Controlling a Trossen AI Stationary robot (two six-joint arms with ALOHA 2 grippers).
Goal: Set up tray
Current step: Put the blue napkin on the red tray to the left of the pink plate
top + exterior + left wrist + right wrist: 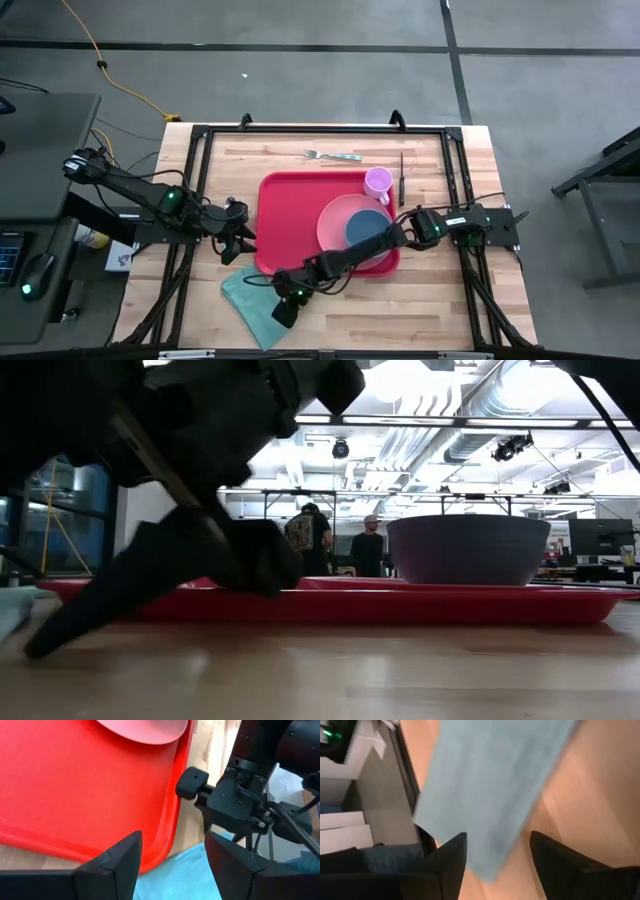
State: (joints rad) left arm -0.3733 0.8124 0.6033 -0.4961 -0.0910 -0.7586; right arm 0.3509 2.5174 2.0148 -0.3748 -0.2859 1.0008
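The red tray (pixel 295 215) lies mid-table and carries a pink plate (pixel 338 222) with a dark bowl (pixel 367 228) on it and a pink cup (pixel 377 182). A light blue cloth (pixel 250 297) lies flat on the wood by the tray's near left corner. My right arm reaches across the tray, and its gripper (pixel 497 857) stands open low over the cloth (pixel 485 795), near the table's front edge (pixel 283 310). My left gripper (pixel 172 865) is open and hovers above the tray's near left corner (pixel 160 845), at the tray's left side (pixel 238 243). My right gripper slants down toward the table's near left. In the low view one fingertip (pixel 40 643) reaches down to the wooden top beside the cloth (pixel 8 610). Nothing lies between its open fingers, and I cannot tell whether they touch the cloth.
A fork (pixel 333 155) lies on the wood beyond the tray and a dark knife by its far right corner. A black frame (pixel 200 180) runs round the table top. Bare wood shows along the near right. People stand in the room far behind the table (pixel 315 540).
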